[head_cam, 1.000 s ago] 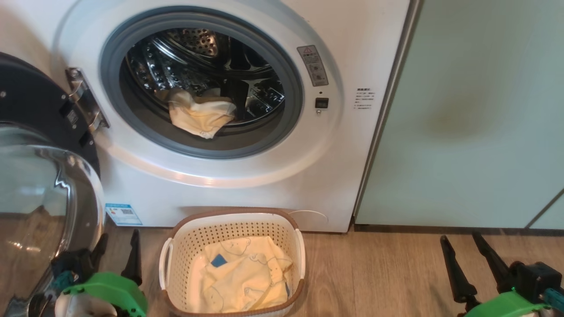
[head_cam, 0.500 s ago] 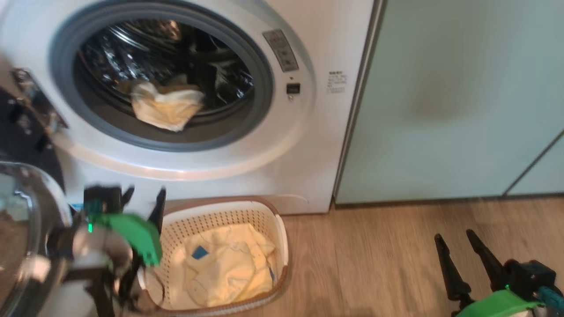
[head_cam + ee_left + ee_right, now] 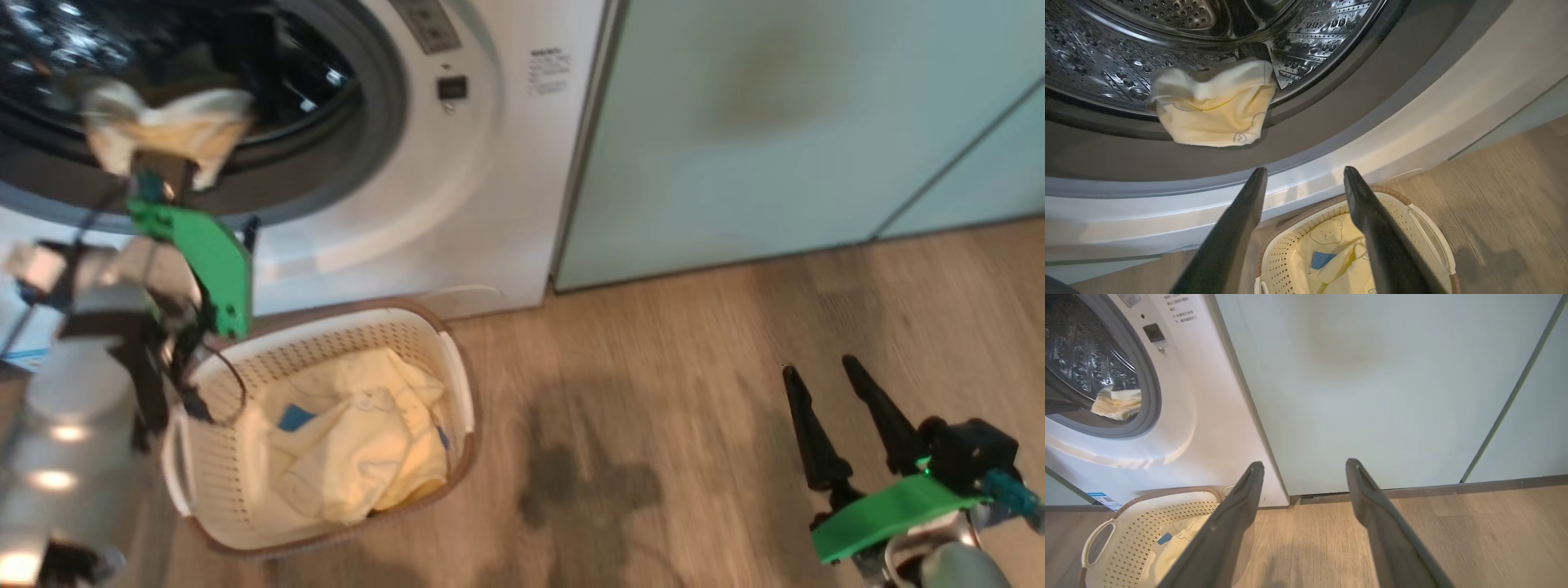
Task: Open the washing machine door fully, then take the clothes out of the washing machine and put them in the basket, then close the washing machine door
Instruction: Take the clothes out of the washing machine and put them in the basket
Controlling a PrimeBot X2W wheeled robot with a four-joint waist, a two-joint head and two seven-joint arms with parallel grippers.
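Now, watching the whole head view slide sideways: down to the head turning, not to any move by the washing machine (image 3: 457, 163), sitting upper left with its mouth open. Just in front of it on the floor, finding the perforated basket (image 3: 326, 347), with one bear-print garment (image 3: 351, 449) already inside (blue patch showing).

Then the real change: seeing the left gripper (image 3: 1305, 169) over from beside the basket to just below the drum's lip, fingers spread wide, nothing between them. Leaving the right gripper (image 3: 818, 366) low over the wooden floor (image 3: 653, 392), well apart from all of it, fingers likewise apart and empty.

Reading that as one piece delivered and a reach under way for the pale yellow garment (image 3: 1212, 110), the one in sight inside. Draped over the front lip of the steel drum (image 3: 1094, 73), lying wider than tall, long axis running along the lip, side to side in the left wrist view. Loose lower edge hanging out and down onto the grey rubber seal (image 3: 1355, 90), toward the open fingers. Probably best taken by that hanging edge, pinching across the long axis.
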